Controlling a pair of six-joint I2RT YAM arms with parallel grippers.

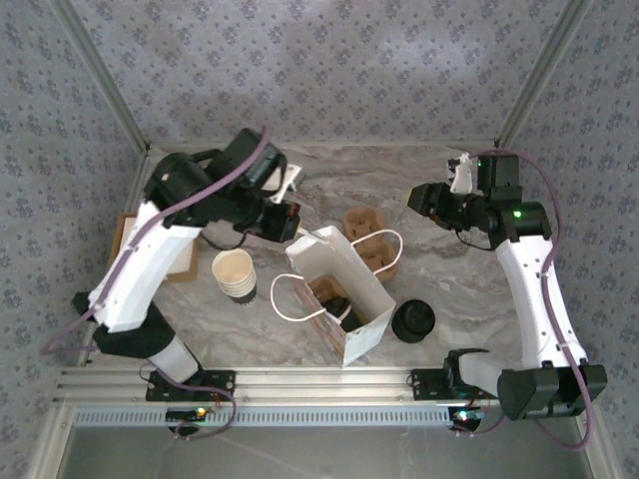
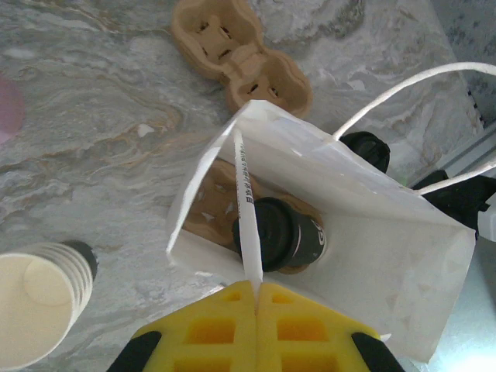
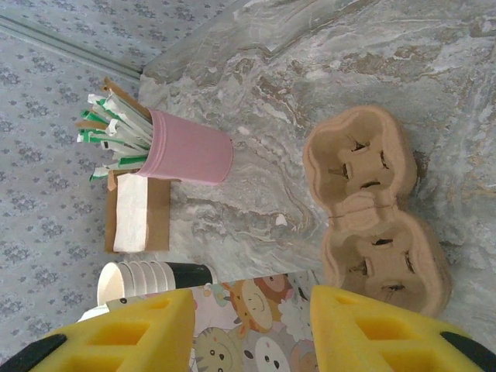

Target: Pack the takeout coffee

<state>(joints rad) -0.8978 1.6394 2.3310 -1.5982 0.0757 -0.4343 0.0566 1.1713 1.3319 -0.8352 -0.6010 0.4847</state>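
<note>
Takeout coffee cup [image 2: 280, 232], black lid on, body mostly hidden, sits in a brown pulp carrier [image 2: 203, 211] inside the white paper bag [image 2: 372, 256].
Left gripper [image 2: 256, 288] pinches a paper-wrapped straw [image 2: 245, 194] reaching into the bag; right gripper [image 3: 252, 301] stands parted, empty.

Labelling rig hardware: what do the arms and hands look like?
The left arm and right arm have white shells, black joints and a purple cable each; a green light glows on the right. The left hand and right hand have blocky yellow fingers with recessed pockets.
</note>
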